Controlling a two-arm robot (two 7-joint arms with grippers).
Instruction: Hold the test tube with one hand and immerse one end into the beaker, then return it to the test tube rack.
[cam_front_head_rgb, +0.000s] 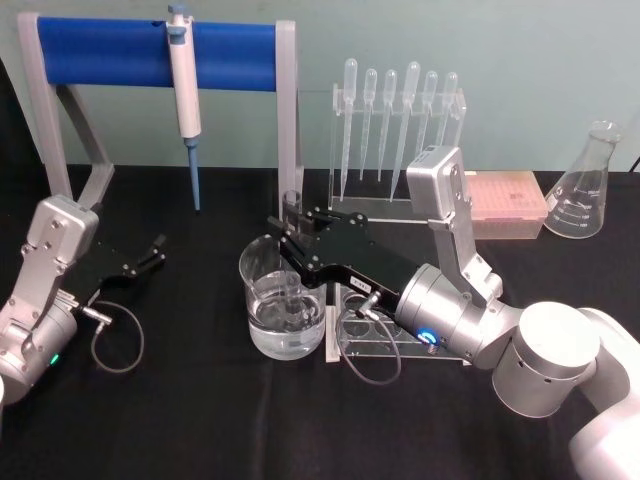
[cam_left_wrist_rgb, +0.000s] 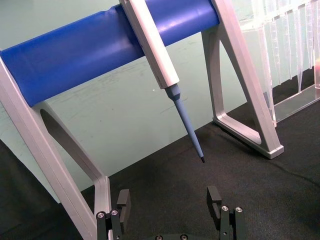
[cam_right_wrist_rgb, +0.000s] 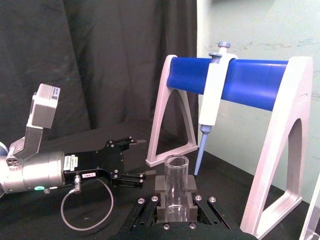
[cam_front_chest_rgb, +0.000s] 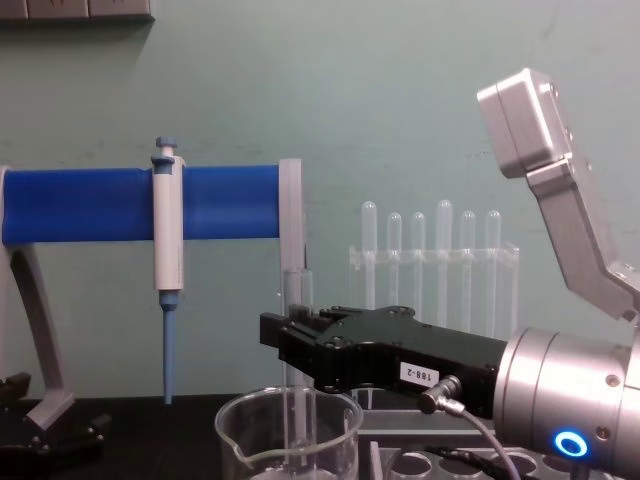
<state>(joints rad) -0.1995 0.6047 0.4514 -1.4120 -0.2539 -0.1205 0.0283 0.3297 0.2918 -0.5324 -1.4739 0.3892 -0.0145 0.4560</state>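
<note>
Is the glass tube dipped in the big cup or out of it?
In. The right gripper holds the test tube upright, its lower end down inside the beaker, which holds clear liquid.

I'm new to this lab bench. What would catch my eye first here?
The right claw at centre, holding the test tube upright with its lower end inside the beaker of clear liquid. Behind on the left, a blue-and-white pipettor hangs from a blue-barred stand. The open left claw sits at the far left.

White label (cam_front_chest_rgb: 418, 374) on the right gripper (cam_front_chest_rgb: 290, 342) reads "188-2" in black, and the flask's (cam_front_head_rgb: 585, 190) scale marks are too small to read.
</note>
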